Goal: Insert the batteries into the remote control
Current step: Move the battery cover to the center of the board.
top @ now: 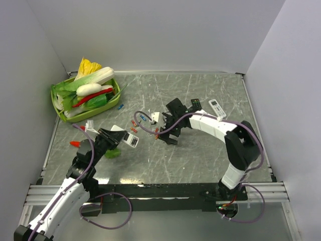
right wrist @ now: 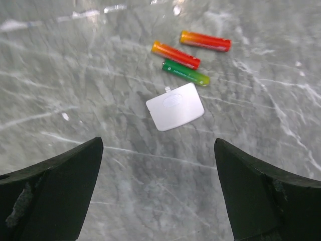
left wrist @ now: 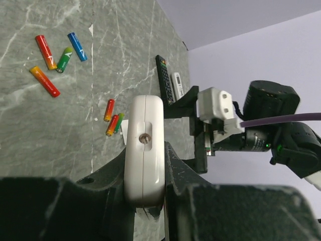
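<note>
1. the left gripper (left wrist: 145,173) pinched the small white-bodied remote control (left wrist: 145,145) between its fingers, on edge, above the grey marbled counter (left wrist: 60,130).
2. the right gripper (right wrist: 158,186) hung spread wide over a loose white plastic battery cover (right wrist: 175,106) lying flat on the counter.
3. three red-orange and green cylindrical batteries (right wrist: 175,54) lay just beside that cover.

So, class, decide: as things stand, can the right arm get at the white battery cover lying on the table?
Probably yes. The right gripper hangs open above the battery cover, nothing lies between them, and the nearest batteries lie apart from it, beyond its far edge.
</note>
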Controlling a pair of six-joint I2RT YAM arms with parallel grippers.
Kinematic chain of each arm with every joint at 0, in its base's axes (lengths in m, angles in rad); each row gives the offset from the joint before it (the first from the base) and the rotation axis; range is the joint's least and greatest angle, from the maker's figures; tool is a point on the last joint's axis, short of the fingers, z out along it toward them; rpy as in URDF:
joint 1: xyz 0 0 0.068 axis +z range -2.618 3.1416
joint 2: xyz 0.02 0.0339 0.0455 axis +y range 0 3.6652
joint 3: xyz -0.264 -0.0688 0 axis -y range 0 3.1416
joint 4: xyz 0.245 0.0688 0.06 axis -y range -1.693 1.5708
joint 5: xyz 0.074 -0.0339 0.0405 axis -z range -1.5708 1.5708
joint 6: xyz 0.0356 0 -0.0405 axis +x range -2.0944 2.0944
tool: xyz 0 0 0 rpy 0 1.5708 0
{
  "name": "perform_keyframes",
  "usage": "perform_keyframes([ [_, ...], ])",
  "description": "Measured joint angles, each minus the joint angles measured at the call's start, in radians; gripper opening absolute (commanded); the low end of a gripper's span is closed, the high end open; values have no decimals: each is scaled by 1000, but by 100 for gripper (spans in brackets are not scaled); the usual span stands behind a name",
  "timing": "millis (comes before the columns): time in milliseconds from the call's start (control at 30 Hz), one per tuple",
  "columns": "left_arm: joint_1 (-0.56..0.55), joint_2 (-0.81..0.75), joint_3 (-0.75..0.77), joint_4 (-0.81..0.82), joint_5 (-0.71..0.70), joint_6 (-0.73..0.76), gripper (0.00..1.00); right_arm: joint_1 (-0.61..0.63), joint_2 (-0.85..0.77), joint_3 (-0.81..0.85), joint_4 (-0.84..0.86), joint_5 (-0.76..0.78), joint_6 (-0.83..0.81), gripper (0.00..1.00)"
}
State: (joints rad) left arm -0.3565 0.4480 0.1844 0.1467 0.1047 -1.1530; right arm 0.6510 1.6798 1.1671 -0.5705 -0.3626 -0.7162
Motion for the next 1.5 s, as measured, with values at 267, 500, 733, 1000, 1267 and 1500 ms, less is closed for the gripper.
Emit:
perform_keyframes([
  [267,4,-23,9,-69,-2,35,2,-10,130,69,-47,-16,-160,100],
  [500,10,-36,13,-97,-5,39,2,-10,196,108,-64,-18,-220,96],
  [733,13,-41,18,-118,-5,42,2,-11,265,158,-84,-18,-249,89],
  [1000,15,-41,18,-119,-5,42,2,-10,292,194,-108,-8,-259,66],
  [1267,15,-38,18,-117,-4,42,2,-10,291,195,-116,-10,-239,53],
  [1500,17,-22,18,-87,2,36,2,8,239,128,-122,8,-146,44],
])
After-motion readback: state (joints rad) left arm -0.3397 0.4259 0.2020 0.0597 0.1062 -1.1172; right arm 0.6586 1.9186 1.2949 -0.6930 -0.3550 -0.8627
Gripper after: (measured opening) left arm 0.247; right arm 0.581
